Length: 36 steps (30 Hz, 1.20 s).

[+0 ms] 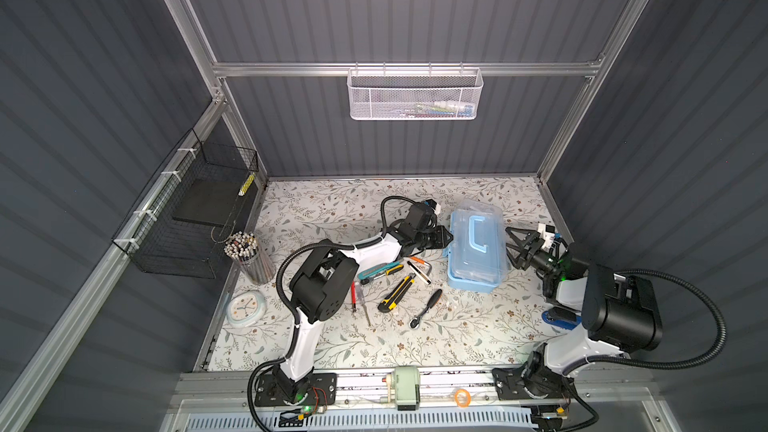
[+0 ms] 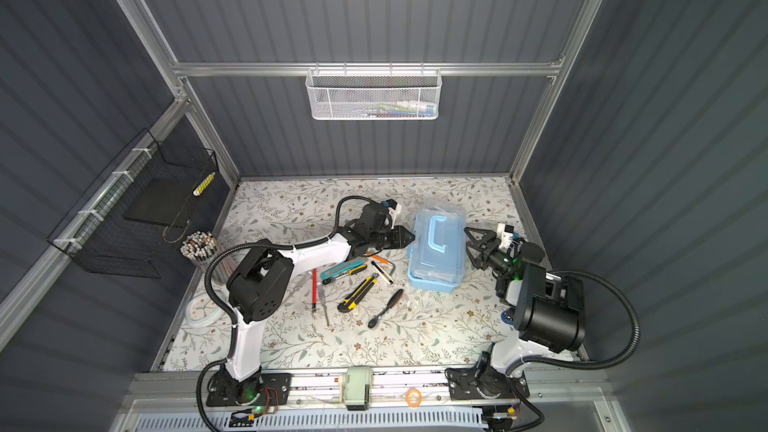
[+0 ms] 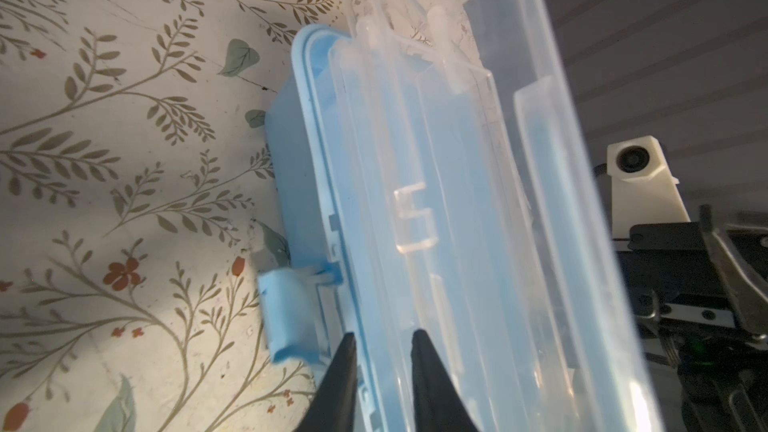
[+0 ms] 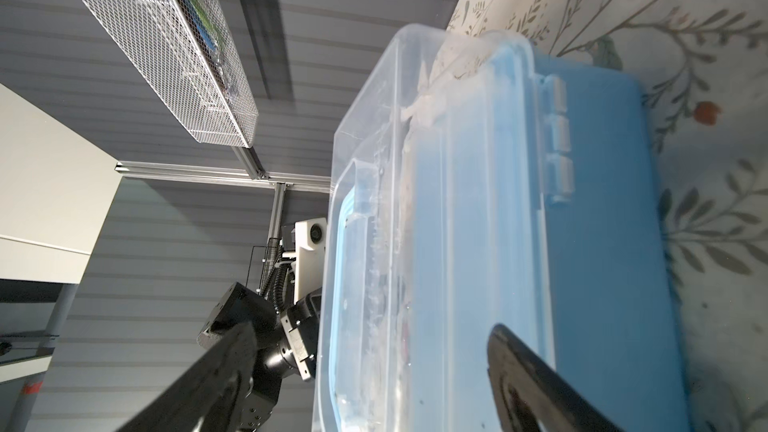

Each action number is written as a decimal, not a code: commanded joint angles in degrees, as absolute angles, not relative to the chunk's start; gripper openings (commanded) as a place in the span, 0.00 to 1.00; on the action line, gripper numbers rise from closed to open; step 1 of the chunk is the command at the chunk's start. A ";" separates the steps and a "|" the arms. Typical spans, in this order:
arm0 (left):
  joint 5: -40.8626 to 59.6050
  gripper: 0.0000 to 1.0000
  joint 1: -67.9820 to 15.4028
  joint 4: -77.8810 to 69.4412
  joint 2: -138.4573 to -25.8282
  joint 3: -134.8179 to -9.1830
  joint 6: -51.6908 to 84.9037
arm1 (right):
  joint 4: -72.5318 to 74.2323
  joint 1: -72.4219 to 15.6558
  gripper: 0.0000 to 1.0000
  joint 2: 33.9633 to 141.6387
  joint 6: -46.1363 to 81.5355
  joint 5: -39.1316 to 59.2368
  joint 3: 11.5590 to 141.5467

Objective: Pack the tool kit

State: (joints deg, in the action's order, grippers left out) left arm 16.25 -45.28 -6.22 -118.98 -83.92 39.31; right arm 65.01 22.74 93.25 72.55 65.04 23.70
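Looking through the lid (image 3: 457, 201), you cannot make out what the box (image 1: 467, 280) holds: the plastic blurs everything inside. Both wrist views cut the fingers off at the frame's edge, and in both top views the left tool's tips are too small to read.

The box stands on the table (image 1: 457, 338) between your two tools. The left tool (image 1: 449, 237) is at one long side, narrow, with its fingers (image 3: 340, 380) on either side of the rim just beside the blue latch (image 3: 286, 313); you cannot tell whether they pinch it. The right tool (image 1: 510, 248) gapes wide just beside the opposite long side, apart from it.

The box's long axis runs crosswise to the line between the tools, with the handle (image 1: 478, 234) facing up. The yellow knife (image 1: 395, 293) and the ratchet (image 1: 426, 308) lie on the near side of the left tool, beside its arm.
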 commanded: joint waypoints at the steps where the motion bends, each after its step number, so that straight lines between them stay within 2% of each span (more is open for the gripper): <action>1: 18.28 0.25 -45.44 -8.61 -120.30 -85.65 40.07 | 65.95 22.50 0.88 92.81 71.71 65.99 23.82; 9: 18.46 0.25 -45.92 -10.16 -120.15 -85.87 40.40 | 65.18 21.79 0.87 92.55 71.33 66.02 23.90; 16: 18.44 0.28 -46.91 -12.40 -120.10 -86.37 40.67 | 56.97 19.37 0.87 91.50 65.71 64.20 24.83; 24: 20.63 0.29 -47.90 -13.40 -119.24 -87.76 40.41 | 54.97 18.74 0.87 90.24 65.38 64.37 26.17; 36: 19.31 0.31 -48.72 -9.73 -117.79 -91.53 37.71 | 30.36 17.68 0.90 85.75 51.72 63.37 35.31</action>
